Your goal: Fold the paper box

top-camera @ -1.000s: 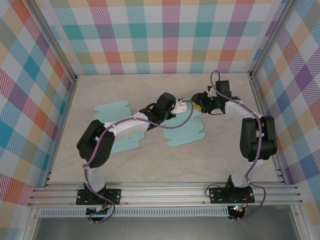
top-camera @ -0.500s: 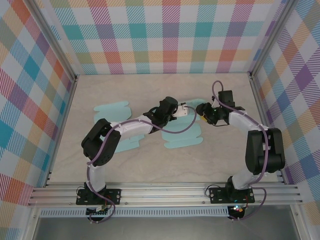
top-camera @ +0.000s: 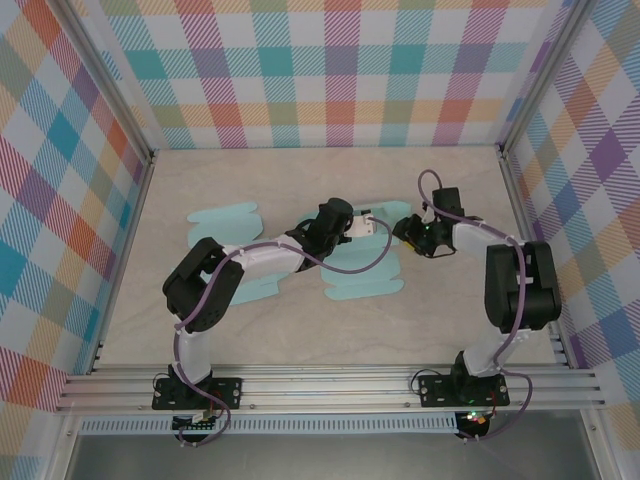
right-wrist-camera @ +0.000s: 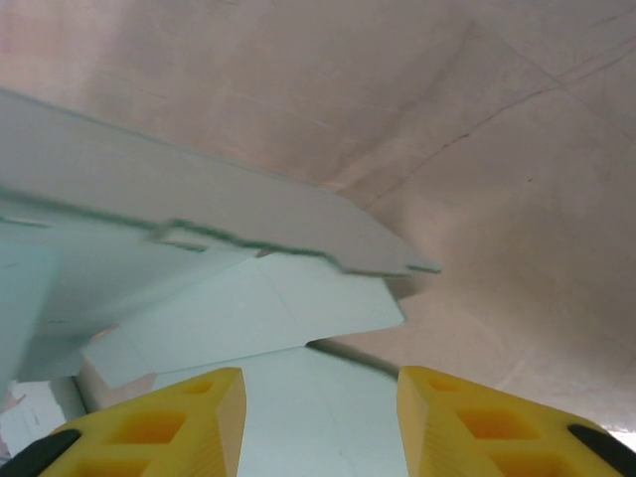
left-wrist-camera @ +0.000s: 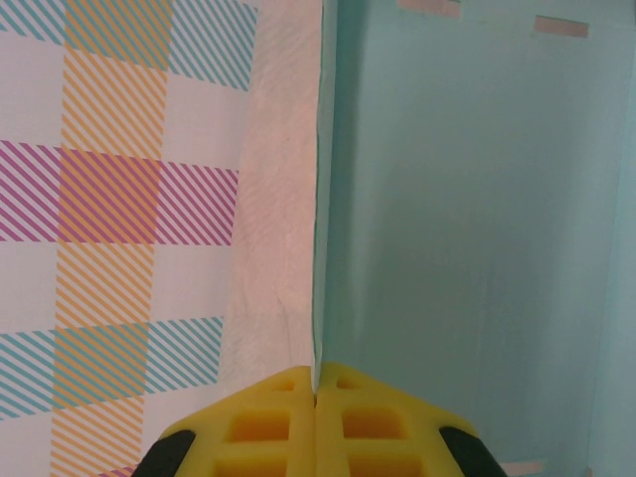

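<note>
Most of the beige table [top-camera: 300,340] lay bare: we saw open room along its whole near edge and in the far strip below the plaid back wall [top-camera: 330,80]. At the middle sat the light-teal die-cut paper box [top-camera: 365,282], partly raised. Its scalloped near edge lay flat on the table and one panel stood upright. A flat teal sheet [top-camera: 225,215] lay to the left, partly under the left arm [top-camera: 250,258]. The left gripper [left-wrist-camera: 316,393] was pressed tight on the thin upright edge of the box. The right gripper [right-wrist-camera: 320,383] stood partly apart with nothing between its fingers [right-wrist-camera: 169,427], a loose flap's edge just ahead.
</note>
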